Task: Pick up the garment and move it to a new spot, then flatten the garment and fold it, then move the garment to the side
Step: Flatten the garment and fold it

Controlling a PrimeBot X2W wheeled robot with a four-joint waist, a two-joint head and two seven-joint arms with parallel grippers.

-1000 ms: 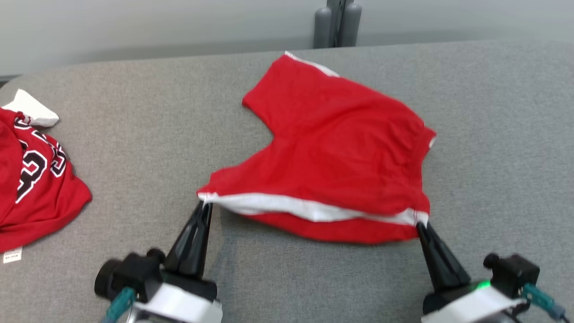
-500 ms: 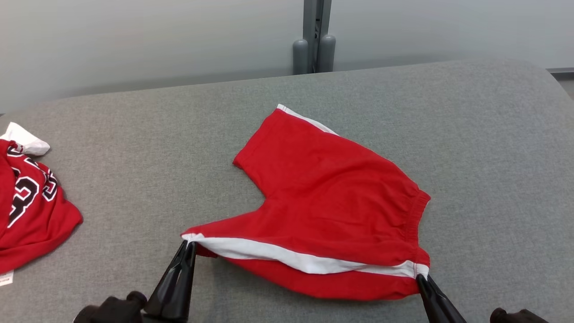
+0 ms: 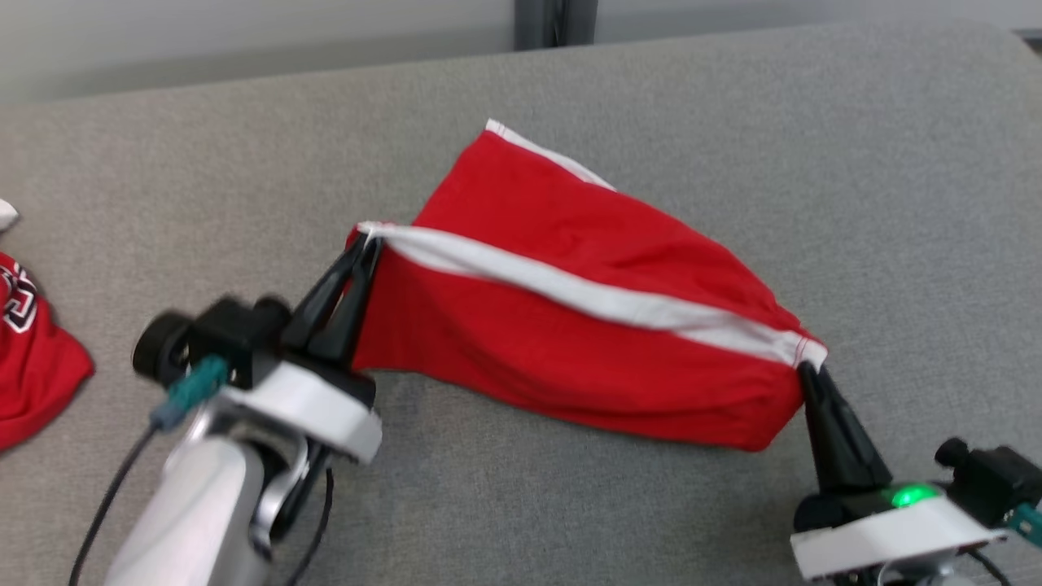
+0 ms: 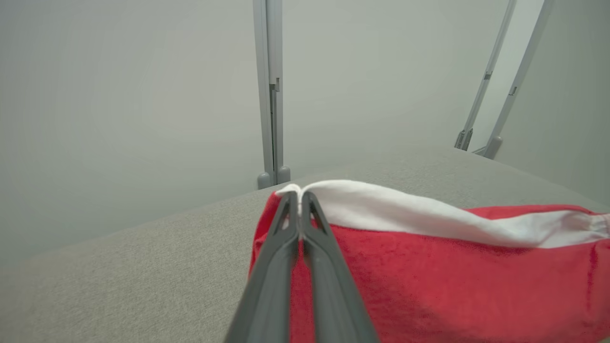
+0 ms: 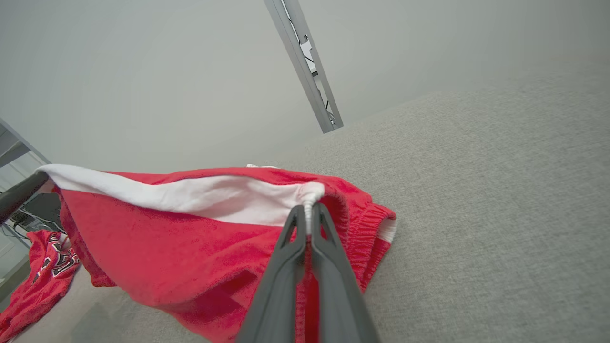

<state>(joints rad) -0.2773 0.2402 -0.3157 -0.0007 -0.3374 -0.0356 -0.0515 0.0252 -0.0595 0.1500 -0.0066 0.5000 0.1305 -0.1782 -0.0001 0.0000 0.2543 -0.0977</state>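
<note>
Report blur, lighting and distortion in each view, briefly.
Head view: the left tool and its wrist camera are smeared with blur, the red shorts fairly sharp, a green lamp glowing behind the right tool. Left wrist view: flat, even light, fingers blurred, no glare. Right wrist view: tilted, the grey post leaning, a soft shadow under the shorts on the table.

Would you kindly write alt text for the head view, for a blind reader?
The left gripper and right gripper, both shut, each pinch one end of the white-striped edge of a pair of red fabric shorts, raised above a grey fabric tabletop. A red jersey with black-and-white print lies far left.
</note>
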